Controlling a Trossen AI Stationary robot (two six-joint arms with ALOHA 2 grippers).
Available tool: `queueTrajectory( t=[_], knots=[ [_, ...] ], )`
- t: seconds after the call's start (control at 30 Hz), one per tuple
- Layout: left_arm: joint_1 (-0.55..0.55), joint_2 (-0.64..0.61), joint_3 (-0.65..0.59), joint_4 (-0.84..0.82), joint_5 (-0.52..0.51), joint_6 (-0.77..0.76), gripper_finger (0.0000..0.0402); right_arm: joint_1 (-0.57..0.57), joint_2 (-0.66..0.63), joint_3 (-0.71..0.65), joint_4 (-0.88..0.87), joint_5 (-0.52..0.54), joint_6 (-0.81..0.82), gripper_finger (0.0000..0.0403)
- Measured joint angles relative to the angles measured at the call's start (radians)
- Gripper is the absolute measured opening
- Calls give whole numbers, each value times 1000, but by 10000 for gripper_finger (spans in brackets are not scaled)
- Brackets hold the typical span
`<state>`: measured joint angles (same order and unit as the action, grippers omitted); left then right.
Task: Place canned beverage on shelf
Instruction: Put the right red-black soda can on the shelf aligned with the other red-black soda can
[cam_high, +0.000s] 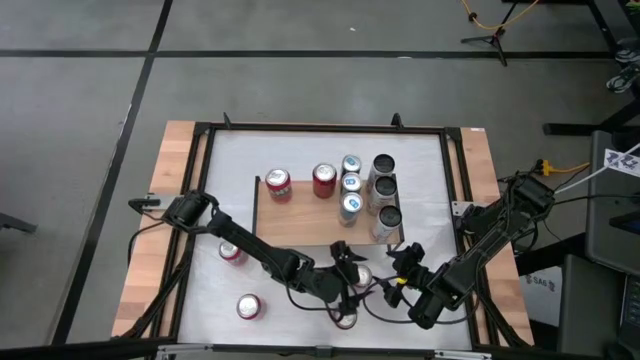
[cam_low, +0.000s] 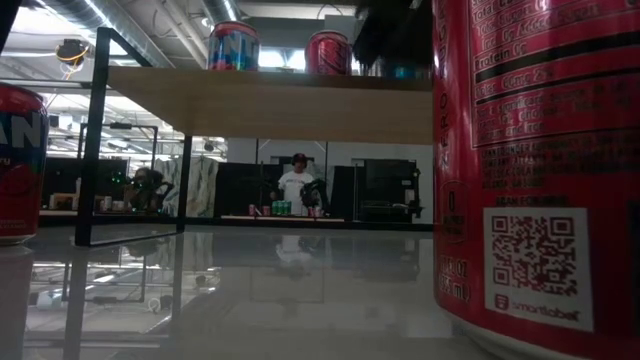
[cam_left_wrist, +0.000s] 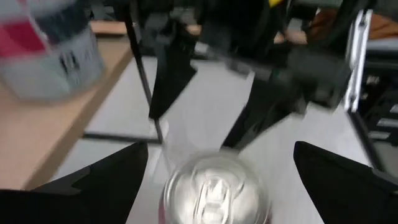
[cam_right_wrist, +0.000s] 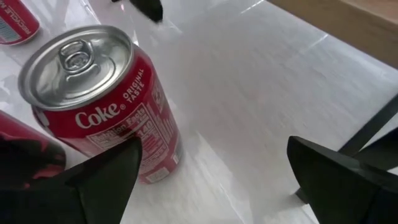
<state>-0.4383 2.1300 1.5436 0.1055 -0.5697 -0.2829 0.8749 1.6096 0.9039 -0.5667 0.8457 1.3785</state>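
Both grippers released, empty. Left gripper (cam_high: 345, 283) poised directly over an upright Coke can (cam_left_wrist: 214, 191), long axis vertical, framed between spread fingers. Right gripper (cam_high: 400, 268) just beside, toward 3 o'clock. Shelf (cam_high: 300, 215) toward 12 o'clock. Left nearer.

Cans on the shelf (cam_high: 300, 215): eight, made up of two red cans (cam_high: 278, 184), three small silver-topped cans (cam_high: 351, 184) and three dark-topped cans (cam_high: 385, 190) less none. Cans on the white table (cam_high: 430, 180): four, two beside the left claw (cam_high: 350, 283) and two further off.
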Motion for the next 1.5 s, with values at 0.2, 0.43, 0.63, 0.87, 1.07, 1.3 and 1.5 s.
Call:
queueTrajectory(
  t=[0.2, 0.43, 0.63, 0.87, 1.07, 1.3, 1.5],
  knots=[
    [-5, -3, 147, -156, 0, -4, 396, 2, 0, 0, -2, -2, 0, 392],
    [-9, -4, 308, -396, 0, -257, 396, 3, -33, 0, -11, -26, 0, 392],
    [-23, -5, 325, -483, 0, -481, 396, 2, -35, 0, -9, -29, 0, 392],
    [-33, -5, 325, -640, 3, -705, 396, 2, -29, 0, -6, -17, 0, 392],
    [-34, -5, 325, -684, 5, -789, 396, 2, -27, 0, 3, 15, -1, 392],
    [-33, 0, 325, -680, 2, -790, 396, 2, 16, 0, 50, 44, -2, 392],
    [-33, 23, 325, -681, 7, -815, 396, 2, 62, 0, 99, 42, 1, 392]
  ],
)
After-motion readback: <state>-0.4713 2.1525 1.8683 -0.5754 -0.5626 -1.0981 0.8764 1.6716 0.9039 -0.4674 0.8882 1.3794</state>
